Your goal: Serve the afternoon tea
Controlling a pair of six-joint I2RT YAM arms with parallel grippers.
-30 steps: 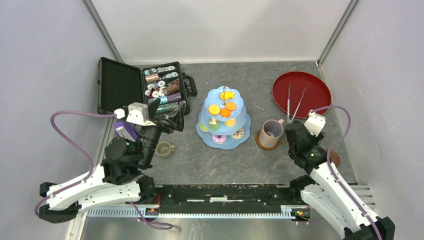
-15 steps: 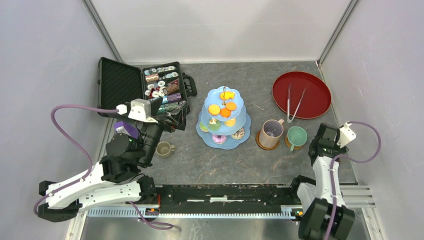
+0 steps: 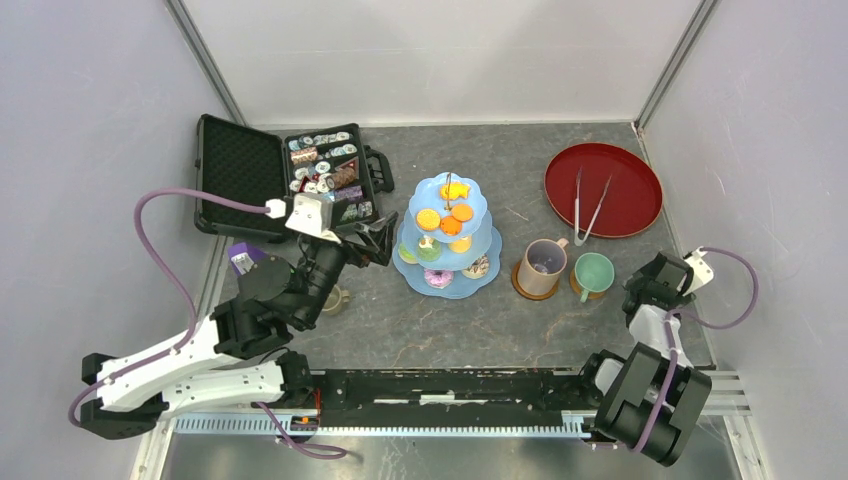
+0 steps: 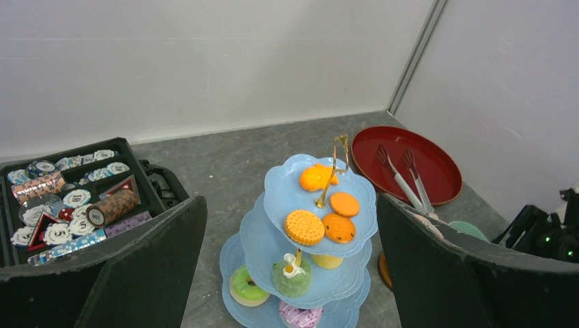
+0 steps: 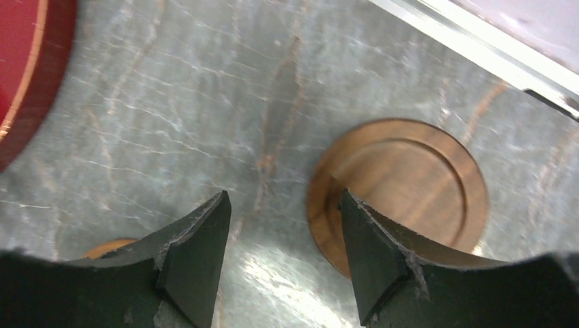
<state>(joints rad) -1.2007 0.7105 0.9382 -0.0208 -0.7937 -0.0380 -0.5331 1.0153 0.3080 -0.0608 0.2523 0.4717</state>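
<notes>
Pale-blue cake stand [image 3: 445, 235] stands mid-table, with the tan mug [image 3: 545, 262] and green cup [image 3: 595, 272] just to its right. The left gripper [image 4: 290, 205] hovers beside the stand, spread wide and empty. Near the right edge, the right gripper [image 5: 283, 198] is parted and empty beside a brown coaster [image 5: 403, 198].

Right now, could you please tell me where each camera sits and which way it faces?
Top external: fixed high behind the robot, looking down on the cake stand and red tray; left arm and right arm show.
Left wrist: on the left arm, facing forward and down at the cake stand; open left gripper frames it.
Right wrist: on the right arm, facing down at a brown coaster; open right gripper along the bottom.
Shared: the red tray shows in all three.
</notes>
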